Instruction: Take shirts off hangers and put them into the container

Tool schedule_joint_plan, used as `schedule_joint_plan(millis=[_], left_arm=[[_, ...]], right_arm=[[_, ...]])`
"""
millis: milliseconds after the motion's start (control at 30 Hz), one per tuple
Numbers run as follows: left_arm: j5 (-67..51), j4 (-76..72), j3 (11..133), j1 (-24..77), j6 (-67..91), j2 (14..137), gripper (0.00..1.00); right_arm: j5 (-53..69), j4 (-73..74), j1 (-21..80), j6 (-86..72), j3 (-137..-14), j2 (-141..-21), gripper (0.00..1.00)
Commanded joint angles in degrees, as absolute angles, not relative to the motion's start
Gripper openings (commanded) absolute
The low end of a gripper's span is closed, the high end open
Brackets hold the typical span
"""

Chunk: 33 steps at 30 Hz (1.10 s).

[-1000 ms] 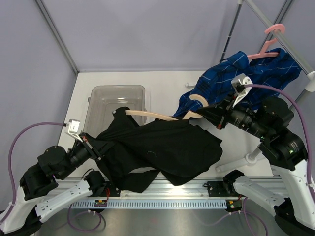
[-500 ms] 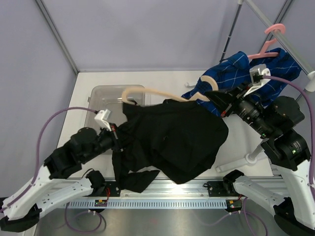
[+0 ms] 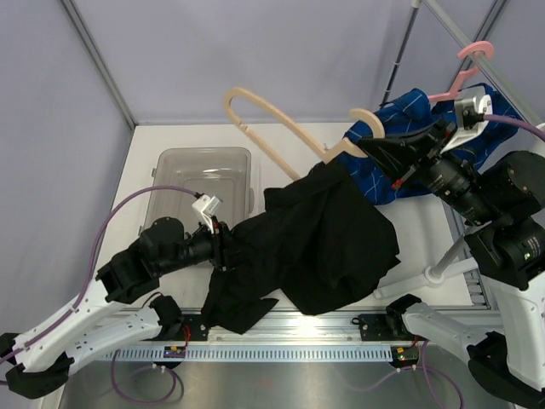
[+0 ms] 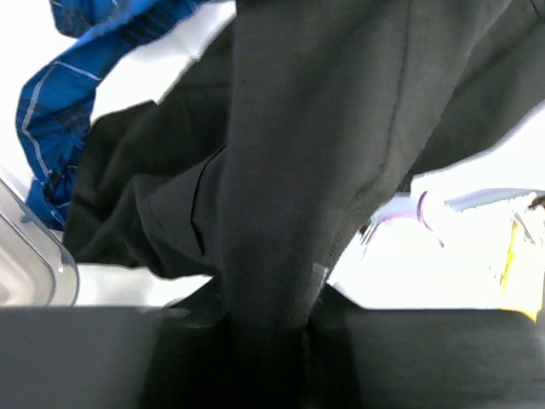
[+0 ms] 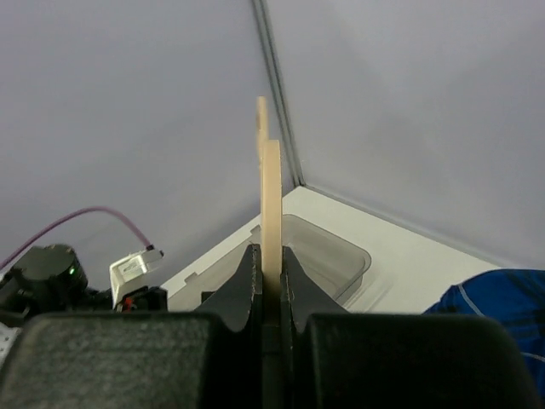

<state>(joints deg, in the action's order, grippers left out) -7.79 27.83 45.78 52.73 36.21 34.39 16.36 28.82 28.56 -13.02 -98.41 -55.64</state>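
We clench our right pincer (image 5: 271, 260) on the beige hanger (image 5: 271, 187); right of the bin (image 3: 187, 179), the black shirt (image 3: 332, 239) runs through our left pincer (image 4: 266, 332), and we cannot tell whether it grips.

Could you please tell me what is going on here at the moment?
The right gripper holds the beige hanger raised high, while the left gripper pinches the black shirt low down. One arm of that hanger is bare, and the shirt hangs from its other end. The blue checked shirt is on the pink hanger at the back right, with neither gripper on it. No shirt shows in the container.
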Motion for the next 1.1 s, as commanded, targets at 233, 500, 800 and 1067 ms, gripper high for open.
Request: schedule_joint_plan(millis=[233, 500, 800, 1067], left_arm=[[-16.63, 31.53, 67.56, 52.47, 20.58, 41.92, 0.56], [-5.19, 42.35, 73.47, 52.56, 16.00, 39.73, 0.53], [-3.70, 48.95, 74.88, 52.47, 14.94, 37.97, 0.52], [-1.58, 52.82, 76.20, 52.56, 12.92, 36.12, 0.53]], right_arm=[[40.86, 34.44, 28.12, -8.88, -90.01, -46.95, 0.00], [38.58, 44.56, 28.04, -4.75, -85.43, -42.28, 0.00], [42.53, 46.84, 28.04, -5.10, -86.57, -42.98, 0.00], [45.60, 49.48, 28.04, -5.36, -87.89, -42.45, 0.00]])
